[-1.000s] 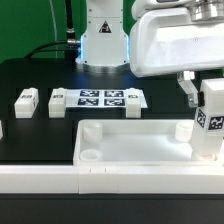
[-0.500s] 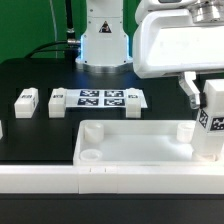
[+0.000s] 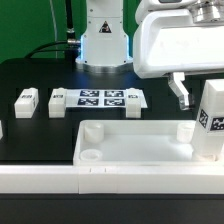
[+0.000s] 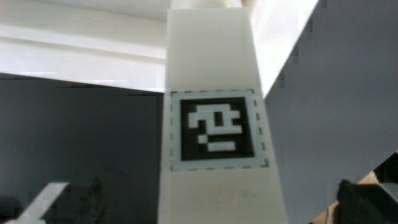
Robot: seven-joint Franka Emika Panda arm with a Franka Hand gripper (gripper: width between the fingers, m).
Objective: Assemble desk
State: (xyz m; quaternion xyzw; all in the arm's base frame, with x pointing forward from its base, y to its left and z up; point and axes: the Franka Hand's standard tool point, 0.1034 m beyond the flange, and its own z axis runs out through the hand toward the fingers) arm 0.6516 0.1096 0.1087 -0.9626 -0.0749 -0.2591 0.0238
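At the right edge of the exterior view, one white leg (image 3: 211, 122) stands straight up at the right end of the tabletop (image 3: 130, 150). The tabletop lies flat in the lower middle of the frame with its rim up, just behind the long white rail (image 3: 50, 180).

The gripper (image 4: 210, 200) is up at the top right, around the leg. Its fingers (image 3: 180, 92) are spread apart. In the wrist view I see a dark tip on each side of the leg, with a gap between each tip and the leg. So I think the gripper is not squeezing the leg.

I cannot tell if the leg is fully in its hole or only sitting there.

The round socket (image 3: 88, 156) at the lower left of the tabletop has nothing in it. Two loose legs (image 3: 26, 100) lie on the black table (image 3: 40, 75) at the middle left, beside the marker board (image 3: 100, 98). They look untouched.

So I think the job has only begun. One leg is up, and the other legs are yet to go in.
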